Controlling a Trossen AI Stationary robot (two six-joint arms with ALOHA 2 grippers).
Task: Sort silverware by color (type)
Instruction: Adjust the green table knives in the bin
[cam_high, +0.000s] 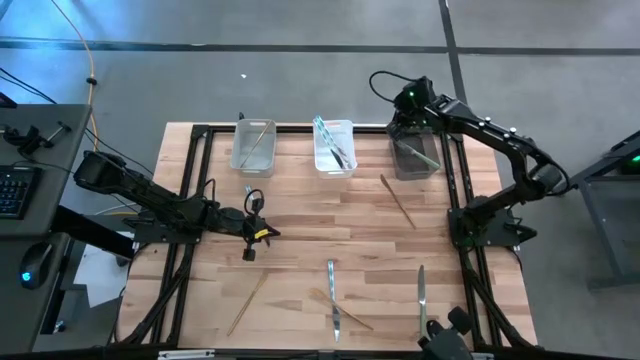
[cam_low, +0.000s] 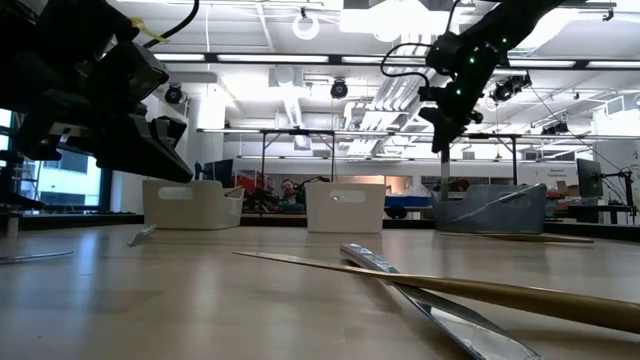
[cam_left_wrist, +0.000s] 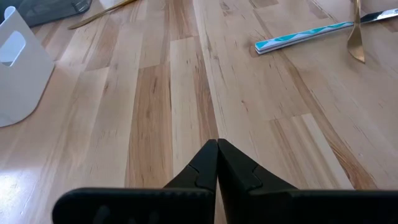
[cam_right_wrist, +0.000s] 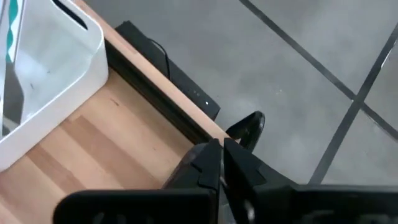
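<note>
A: What's on the bench (cam_high: 300, 215)?

B: Three bins along the far edge: a white bin (cam_high: 253, 146) on the left, a second white bin (cam_high: 334, 146) in the middle, a dark bin (cam_high: 415, 157) on the right. The left one holds a gold-tan piece (cam_high: 257, 140), the middle one teal-silver pieces (cam_high: 331, 142), the dark one a grey piece (cam_high: 417, 153).

A: And the loose silverware?

B: A gold-tan piece (cam_high: 398, 200) lies just near of the dark bin. Along the near edge lie another gold-tan piece (cam_high: 247, 302) on the left, a teal-silver knife (cam_high: 333, 297) crossed by a third gold-tan piece (cam_high: 346, 310) in the middle, and a silver knife (cam_high: 421, 293) on the right.

A: The arms?

B: The left gripper (cam_left_wrist: 217, 163) hangs low over the left middle of the bench, jaws together, holding nothing. The right gripper (cam_right_wrist: 222, 157) is above the dark bin at the far edge, jaws also together but holding a piece of silverware.
</note>
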